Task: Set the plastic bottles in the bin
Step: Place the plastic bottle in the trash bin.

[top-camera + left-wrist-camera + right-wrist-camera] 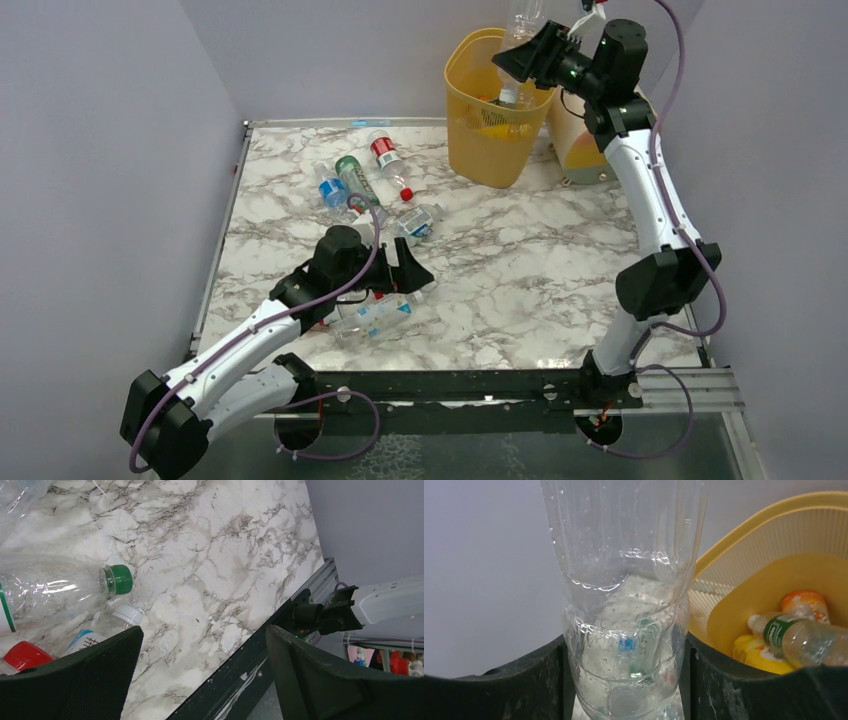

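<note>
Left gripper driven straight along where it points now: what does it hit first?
Probably bare table: the open left gripper aims down at marble straight ahead. The green-capped bottle lies left of that line, though depth is hard to judge.

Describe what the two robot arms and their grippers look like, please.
Both arms match: the left arm and right arm have white tubular links joined by bulky black rounded joint housings. A thin purple cable loops loosely along each. The left gripper and right gripper each have two broad matte black fingers with textured inner faces.
</note>
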